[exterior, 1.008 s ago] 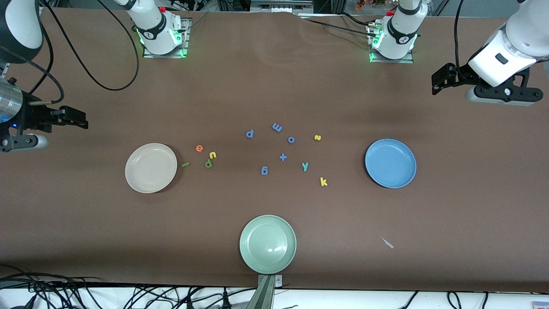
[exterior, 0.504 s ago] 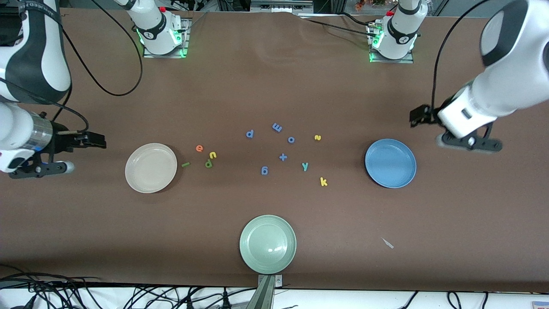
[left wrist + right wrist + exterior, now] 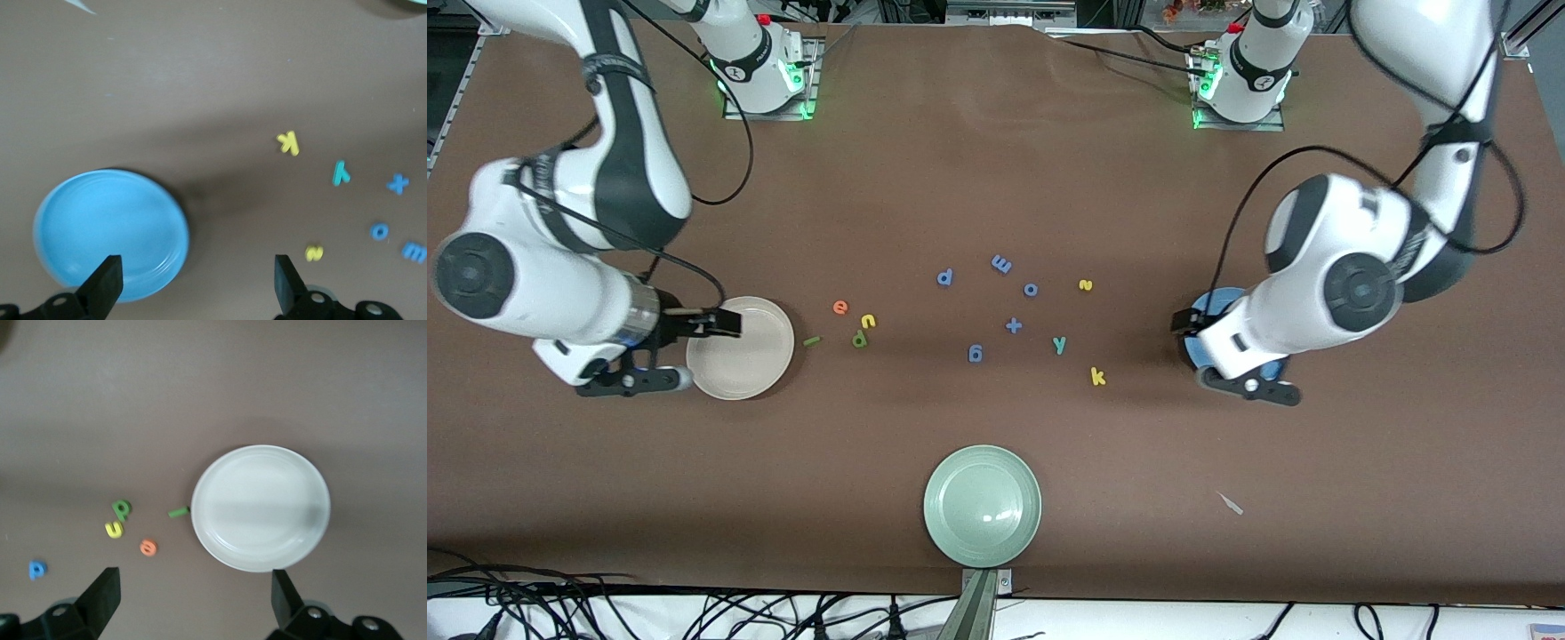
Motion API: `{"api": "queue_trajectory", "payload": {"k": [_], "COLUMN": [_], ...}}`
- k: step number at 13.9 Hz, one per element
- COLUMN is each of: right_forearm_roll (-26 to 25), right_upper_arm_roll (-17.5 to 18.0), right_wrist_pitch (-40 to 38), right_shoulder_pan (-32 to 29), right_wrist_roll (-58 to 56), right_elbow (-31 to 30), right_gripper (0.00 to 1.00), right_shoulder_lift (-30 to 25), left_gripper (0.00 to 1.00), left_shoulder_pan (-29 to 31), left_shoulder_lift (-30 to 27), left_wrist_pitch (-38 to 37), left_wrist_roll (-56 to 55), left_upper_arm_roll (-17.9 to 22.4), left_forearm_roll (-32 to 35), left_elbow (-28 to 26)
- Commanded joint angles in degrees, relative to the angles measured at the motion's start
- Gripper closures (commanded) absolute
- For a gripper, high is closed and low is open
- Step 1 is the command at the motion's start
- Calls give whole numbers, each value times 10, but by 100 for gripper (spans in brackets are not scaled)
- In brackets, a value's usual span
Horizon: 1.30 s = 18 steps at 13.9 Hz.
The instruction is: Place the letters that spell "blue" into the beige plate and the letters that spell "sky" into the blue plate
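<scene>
Both arms swung in from the table ends since a second ago, letters and plates unmoved. Right gripper [image 3: 725, 324] now up over the beige plate [image 3: 751, 360], at its rim toward the right arm's end; fingers [image 3: 100, 597] spread wide, holding nothing. Left gripper [image 3: 1185, 322] up over the blue plate [image 3: 1216, 307], likewise wide and empty, fingers [image 3: 103, 283] straddling the plate's edge in the left wrist view.

Beige plate bare. Just beside it, toward the table's middle: green l [image 3: 811, 340], olive d [image 3: 859, 339], yellow u [image 3: 868, 321], orange e [image 3: 840, 307], clustered close, e farthest from the front camera. Same four seen beside the plate in the right wrist view.

Blue plate mostly hidden under the left arm in the front view, seen bare in the left wrist view. Near it, toward the middle: yellow k [image 3: 1098, 377] nearest the camera, teal y [image 3: 1059, 344], small yellow s [image 3: 1086, 285] farthest back.

Between the two clusters, blue letters and a plus [image 3: 1014, 325]. Green plate [image 3: 983, 533] at the table edge nearest the camera.
</scene>
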Motion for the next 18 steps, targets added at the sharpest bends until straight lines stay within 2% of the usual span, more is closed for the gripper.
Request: {"api": "queue_trajectory", "payload": {"k": [1, 3, 6, 9, 10, 13, 17, 18], "right_forearm_roll": [5, 10, 11, 11, 11, 11, 12, 12], "right_upper_arm_roll": [-3, -4, -6, 12, 15, 17, 23, 29], "right_wrist_pitch": [26, 42, 65, 204, 246, 315, 441, 454], "right_shoulder_pan": [26, 35, 53, 53, 53, 56, 56, 56], "right_wrist_roll": [61, 104, 188, 225, 234, 256, 301, 319], "right_elbow": [17, 15, -9, -126, -153, -190, -273, -280], "right_gripper": [0, 0, 0, 0, 0, 0, 0, 0], "right_shoulder_lift": [36, 44, 47, 31, 30, 38, 44, 47], "left_gripper": [0, 0, 0, 0, 0, 0, 0, 7], "left_shoulder_pan": [-34, -60, -72, -79, -83, -94, -111, -117], "left_shoulder_lift": [46, 86, 101, 140, 148, 183, 195, 198], "left_wrist_pitch": [34, 70, 102, 122, 132, 183, 184, 184], "left_wrist_roll": [-78, -143, -154, -151, -150, -175, -205, -203], "left_upper_arm_roll": [3, 5, 5, 7, 8, 8, 11, 15], "left_forearm_roll": [13, 16, 19, 17, 36, 70, 73, 78], "left_elbow": [30, 31, 27, 34, 34, 39, 54, 54]}}
